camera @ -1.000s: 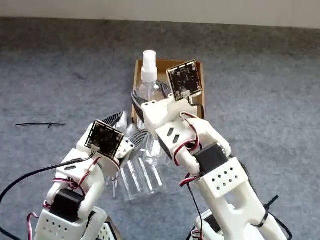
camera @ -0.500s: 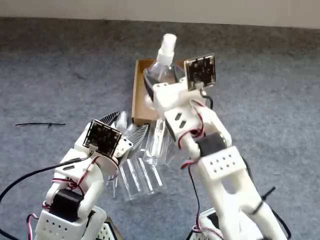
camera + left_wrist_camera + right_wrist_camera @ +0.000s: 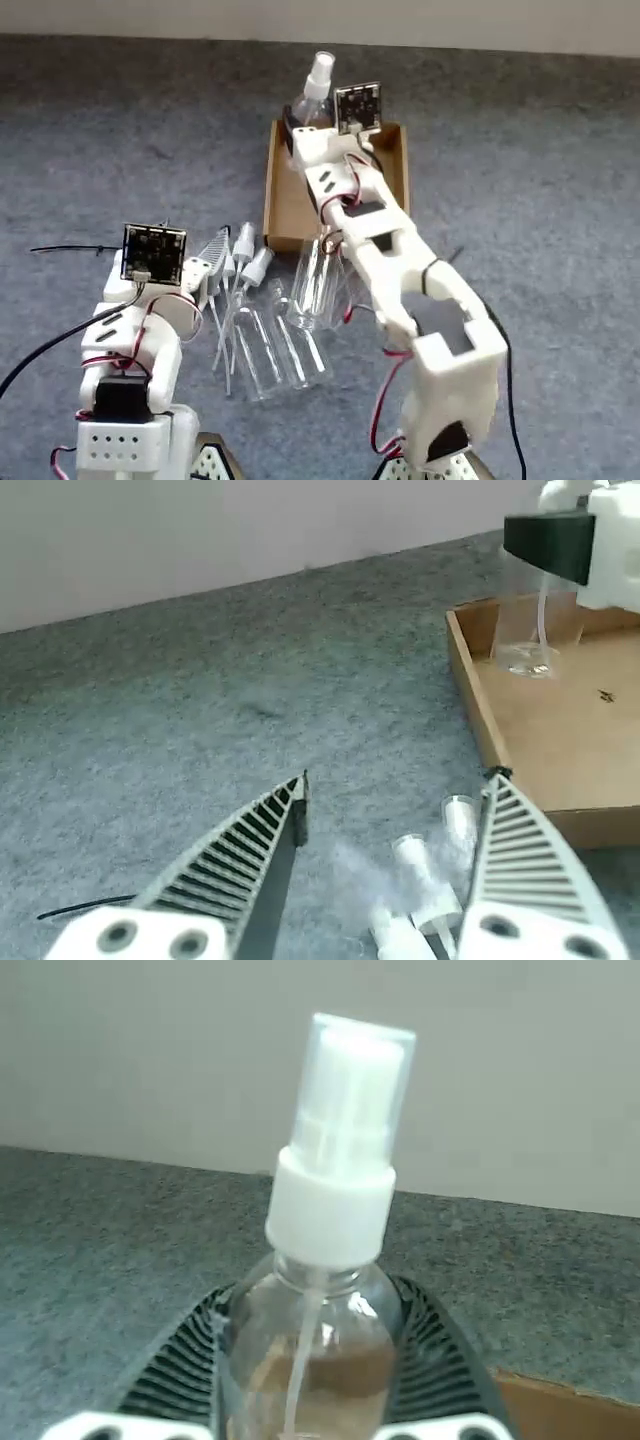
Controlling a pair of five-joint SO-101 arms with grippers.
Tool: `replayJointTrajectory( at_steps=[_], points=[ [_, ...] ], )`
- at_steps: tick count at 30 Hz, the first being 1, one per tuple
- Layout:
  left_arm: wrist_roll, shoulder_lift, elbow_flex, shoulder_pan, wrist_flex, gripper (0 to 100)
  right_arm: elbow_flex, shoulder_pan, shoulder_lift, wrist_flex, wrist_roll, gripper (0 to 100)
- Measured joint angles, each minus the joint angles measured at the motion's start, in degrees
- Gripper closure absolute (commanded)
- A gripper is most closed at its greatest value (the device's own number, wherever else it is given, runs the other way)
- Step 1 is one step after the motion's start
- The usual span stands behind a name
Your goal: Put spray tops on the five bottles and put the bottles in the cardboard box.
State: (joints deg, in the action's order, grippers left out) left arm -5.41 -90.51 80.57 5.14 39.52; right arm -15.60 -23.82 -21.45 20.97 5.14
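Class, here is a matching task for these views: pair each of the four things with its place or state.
Things:
1. capped bottle
2. loose spray tops
3. uncapped bottles
4. left jaws

Place or state:
a. open, holding nothing
b. clear, lying on the carpet
c. clamped in the right jaws at the cardboard box's far end
d. white, just beyond the left jaws' tips

Pairs: 1-c, 2-d, 3-b, 4-a

Grey, felt-like carpet [image 3: 520,180] spreads right across the frame, evenly lit, and a pale wall [image 3: 450,20] runs along the top edge.
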Motion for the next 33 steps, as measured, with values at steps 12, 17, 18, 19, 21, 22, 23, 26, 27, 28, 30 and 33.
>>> replayJointTrajectory(
  at_steps=[12, 17, 18, 19, 21, 22, 23, 26, 27, 28, 30, 33],
  points=[
    [0.0, 0.0, 0.09, 1.05, -1.05, 75, 17.67, 0.26, -18.2, 0.44, -0.09, 99.5],
    [0.0, 0.0, 0.09, 1.05, -1.05, 75, 17.76, -0.09, -18.37, 0.53, -6.77, 99.5],
    [0.0, 0.0, 0.09, 1.05, -1.05, 75, 17.76, -0.18, -18.37, 0.53, -8.35, 99.5],
    [0.0, 0.0, 0.09, 1.05, -1.05, 75, 17.76, -0.44, -18.37, 0.53, -9.58, 99.5],
    [0.0, 0.0, 0.09, 1.05, -1.05, 75, 17.76, -0.88, -18.37, 0.53, -11.69, 99.5],
    [0.0, 0.0, 0.09, 1.05, -1.05, 75, 17.76, -1.05, -18.37, 0.53, -12.04, 99.5],
    [0.0, 0.0, 0.09, 1.05, -1.05, 75, 17.76, -1.14, -18.37, 0.53, -12.31, 99.5],
    [0.0, 0.0, 0.09, 1.05, -1.05, 75, 17.76, -1.14, -18.46, 0.53, -12.57, 99.2],
    [0.0, 0.0, 0.09, 1.05, -1.05, 75, 17.76, -1.14, -18.46, 0.53, -12.57, 99.2],
    [0.0, 0.0, 0.09, 1.05, -1.05, 75, 17.76, -1.14, -18.46, 0.7, -12.57, 99.1],
    [0.0, 0.0, 0.09, 1.05, -1.05, 75, 17.49, -1.14, -18.46, 1.05, -12.75, 99.1],
    [0.0, 0.0, 0.09, 1.05, -1.05, 75, 17.05, -1.14, -18.46, 1.23, -12.92, 98.9]
  ],
)
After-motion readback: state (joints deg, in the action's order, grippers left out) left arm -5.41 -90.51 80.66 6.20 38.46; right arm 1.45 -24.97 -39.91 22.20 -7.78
